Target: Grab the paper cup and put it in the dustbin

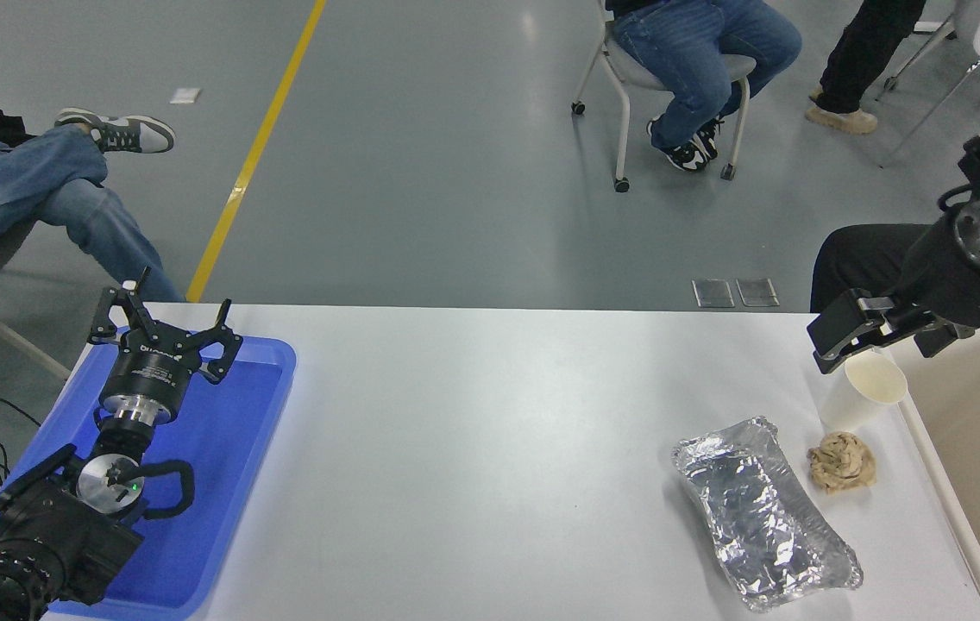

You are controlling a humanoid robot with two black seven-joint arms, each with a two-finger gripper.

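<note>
The white paper cup (863, 391) stands upright near the table's right edge, right beside the cream-beige dustbin (977, 448). My right gripper (882, 341) comes in from the right edge and hangs open high above the cup, its fingers (839, 332) spread to either side and holding nothing. My left gripper (160, 323) is parked open over the blue tray at the lower left.
A crumpled brown paper ball (841, 461) lies just in front of the cup, and a crinkled silver foil tray (762, 513) lies to its left. A blue tray (231, 431) sits at the left. People sit beyond the table's far edge.
</note>
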